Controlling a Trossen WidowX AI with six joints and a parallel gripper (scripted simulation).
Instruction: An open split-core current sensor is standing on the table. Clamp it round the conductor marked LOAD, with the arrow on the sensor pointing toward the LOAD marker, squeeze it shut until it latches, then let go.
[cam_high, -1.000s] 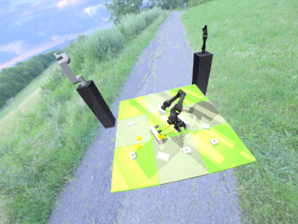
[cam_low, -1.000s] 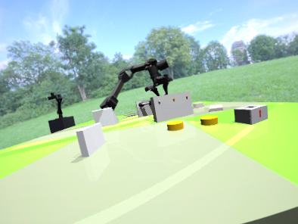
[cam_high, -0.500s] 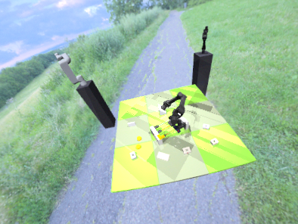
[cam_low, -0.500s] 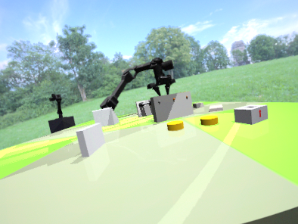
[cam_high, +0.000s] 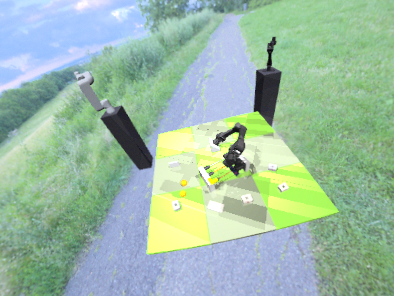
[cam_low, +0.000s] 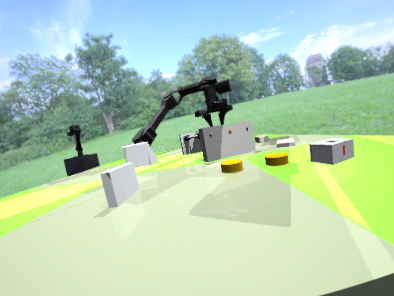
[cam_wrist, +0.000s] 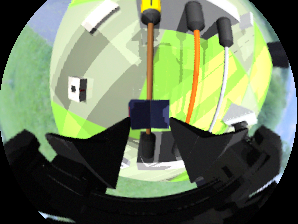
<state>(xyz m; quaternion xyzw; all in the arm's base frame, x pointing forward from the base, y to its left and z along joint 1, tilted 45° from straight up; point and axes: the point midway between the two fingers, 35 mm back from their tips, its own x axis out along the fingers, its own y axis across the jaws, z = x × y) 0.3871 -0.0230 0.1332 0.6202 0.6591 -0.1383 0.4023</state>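
The dark blue current sensor (cam_wrist: 149, 114) sits around the brown conductor (cam_wrist: 150, 60), which enters at its top edge and comes out below. Its two halves look closed together, with a seam down the middle. My gripper (cam_wrist: 150, 120) (cam_low: 216, 123) is shut on the sensor, one fingertip at each side. A yellow sleeve (cam_wrist: 151, 6) is at the brown conductor's far end. An orange conductor (cam_wrist: 196, 65) and a white conductor (cam_wrist: 225, 75) run to the right. The grey terminal panel (cam_low: 230, 144) hides the sensor in the exterior view. No LOAD lettering or arrow on the sensor is readable.
Two yellow discs (cam_low: 232, 166) (cam_low: 276, 159) lie in front of the panel. A box (cam_low: 323, 153) with a red arrow stands to their right. White blocks (cam_low: 121, 186) (cam_low: 137, 154) stand left. A small white block (cam_wrist: 74, 89) lies left in the wrist view.
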